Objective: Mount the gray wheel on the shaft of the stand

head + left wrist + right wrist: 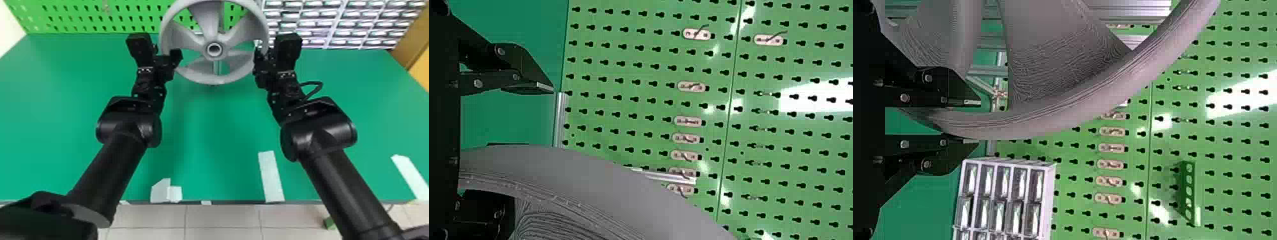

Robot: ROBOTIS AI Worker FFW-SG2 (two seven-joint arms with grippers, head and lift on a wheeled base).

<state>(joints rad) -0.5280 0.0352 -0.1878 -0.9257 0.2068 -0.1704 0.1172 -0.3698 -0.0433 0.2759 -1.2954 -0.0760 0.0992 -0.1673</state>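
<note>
Above the far side of the green table (pixel 207 127), the gray wheel (pixel 209 79) is upright against the stand (pixel 217 67), its hub (pixel 214 49) facing the robot. Seating looks the step in hand, though I can't tell whether the shaft is in; next, square and press it home, then release. Both arms reach forward, the left gripper (pixel 166 53) wide around one side of the rim, the right gripper (pixel 973 122) narrowly clamping the other.

Workshop or lab: green pegboard (pixel 121 19) with hooks (pixel 697 34), small-drawer racks (pixel 335 24), green worktable (pixel 217 127), tiled floor (pixel 223 218).
</note>
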